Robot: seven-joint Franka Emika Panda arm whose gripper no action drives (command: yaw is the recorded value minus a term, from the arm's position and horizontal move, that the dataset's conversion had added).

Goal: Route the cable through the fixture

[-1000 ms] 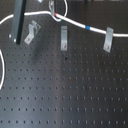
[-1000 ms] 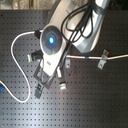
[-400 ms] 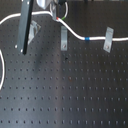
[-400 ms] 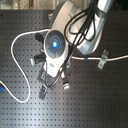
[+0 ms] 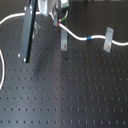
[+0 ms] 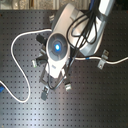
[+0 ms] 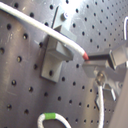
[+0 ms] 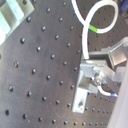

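The white cable runs from my gripper toward the first exterior view's right, past its blue band and through a grey fixture clip. A red mark sits by the gripper. In the first wrist view the cable lies across a grey fixture, and its red tip is pinched at the gripper. The gripper is shut on the cable. In the second exterior view the arm hides the gripper, and the cable loops wide to the second exterior view's left.
A black perforated board carries the clips. Another clip stands just below the gripper and one stands to the first exterior view's left. A green-banded loop and another clip show in the wrist views.
The arm has moved toward the first exterior view's right, carrying the cable end with it toward the middle clip. The cable through the right clip has shifted.
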